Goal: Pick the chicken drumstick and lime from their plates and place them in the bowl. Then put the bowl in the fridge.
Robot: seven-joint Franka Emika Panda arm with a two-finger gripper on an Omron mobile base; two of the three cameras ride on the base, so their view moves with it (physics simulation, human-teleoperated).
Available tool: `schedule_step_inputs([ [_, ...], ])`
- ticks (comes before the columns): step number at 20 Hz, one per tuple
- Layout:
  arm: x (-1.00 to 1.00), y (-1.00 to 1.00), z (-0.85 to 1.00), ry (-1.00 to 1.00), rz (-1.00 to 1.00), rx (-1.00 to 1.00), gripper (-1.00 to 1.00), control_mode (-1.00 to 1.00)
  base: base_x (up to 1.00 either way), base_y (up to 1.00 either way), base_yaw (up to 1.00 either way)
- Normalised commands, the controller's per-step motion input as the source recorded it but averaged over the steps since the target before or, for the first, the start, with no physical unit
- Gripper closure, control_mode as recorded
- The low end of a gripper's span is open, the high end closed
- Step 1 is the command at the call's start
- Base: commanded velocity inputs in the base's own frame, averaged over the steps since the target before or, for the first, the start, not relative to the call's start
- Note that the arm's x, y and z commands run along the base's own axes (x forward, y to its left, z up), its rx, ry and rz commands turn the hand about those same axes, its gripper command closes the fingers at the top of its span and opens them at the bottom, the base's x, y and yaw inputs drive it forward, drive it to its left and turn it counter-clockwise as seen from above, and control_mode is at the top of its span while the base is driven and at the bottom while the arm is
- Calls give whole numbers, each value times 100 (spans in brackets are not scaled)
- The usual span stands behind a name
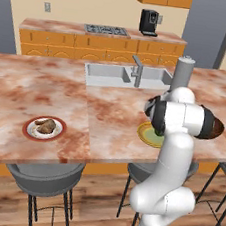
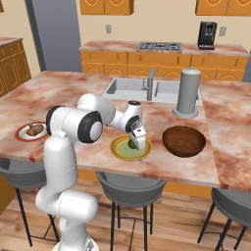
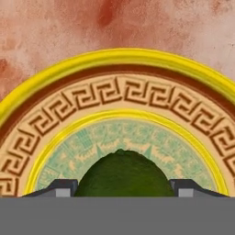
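The lime (image 3: 123, 174), dark green and round, lies in the pale green centre of the yellow-rimmed plate (image 3: 119, 57), which sits near the island's front edge (image 2: 119, 151). My gripper (image 3: 123, 189) reaches straight down over it, open, with one fingertip close on each side of the lime (image 2: 131, 144). The dark brown bowl (image 2: 184, 140) stands to the right of that plate, part hidden behind my arm in the left base view (image 1: 218, 130). The chicken drumstick (image 1: 45, 125) rests on the red-rimmed white plate (image 1: 27, 130) far to the left. Orange cabinets stand behind the island.
A sink (image 2: 125, 88) with a tap (image 2: 149, 83) is set in the island behind the plates, and a tall grey canister (image 2: 188, 93) stands behind the bowl. Grey stools (image 2: 130, 188) line the front edge. The far counter carries a hob (image 1: 106, 30) and a coffee machine (image 1: 148, 22).
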Motion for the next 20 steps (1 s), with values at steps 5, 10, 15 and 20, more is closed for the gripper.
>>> schedule_step_inputs([
  [5,-16,-12,15,3,0,7,100,-100,0,0,0],
  [10,-34,-17,55,-1,3,5,100,-100,0,0,0],
  [15,-43,-21,59,-3,16,-1,100,-100,0,0,0],
  [20,-40,-31,50,-9,26,-8,100,-100,0,0,0],
])
